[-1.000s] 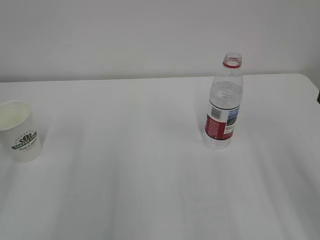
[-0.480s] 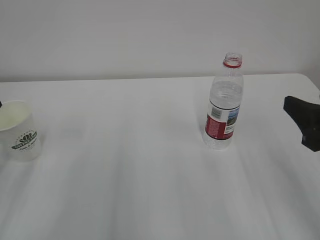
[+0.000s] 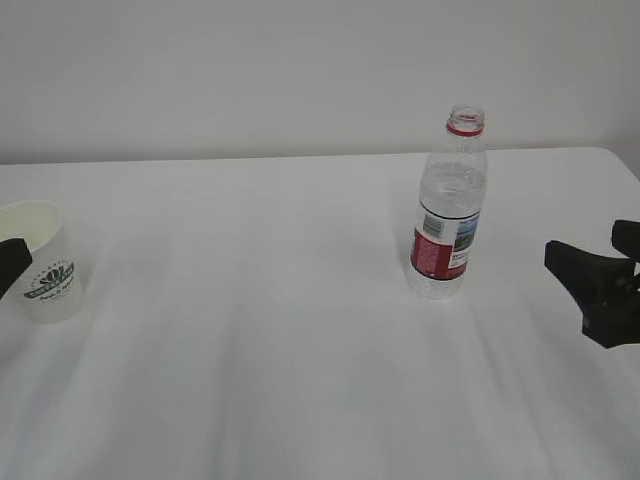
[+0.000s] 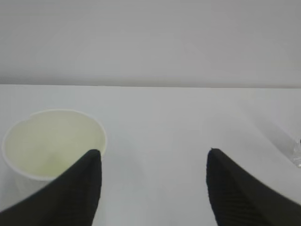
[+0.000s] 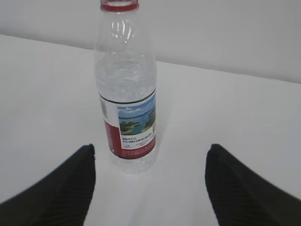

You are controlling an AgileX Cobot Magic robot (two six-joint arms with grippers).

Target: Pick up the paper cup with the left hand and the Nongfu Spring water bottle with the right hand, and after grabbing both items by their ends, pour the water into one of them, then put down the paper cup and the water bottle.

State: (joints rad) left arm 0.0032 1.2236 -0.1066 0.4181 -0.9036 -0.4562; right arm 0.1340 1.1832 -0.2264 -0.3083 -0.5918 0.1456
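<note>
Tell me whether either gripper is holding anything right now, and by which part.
Nothing is held. The left gripper is open beside the paper cup; the right gripper is open, short of the water bottle.

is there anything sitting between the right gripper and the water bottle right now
Nothing visible. The right gripper is open, and only bare white table lies between its fingers and the upright Nongfu Spring water bottle.
</note>
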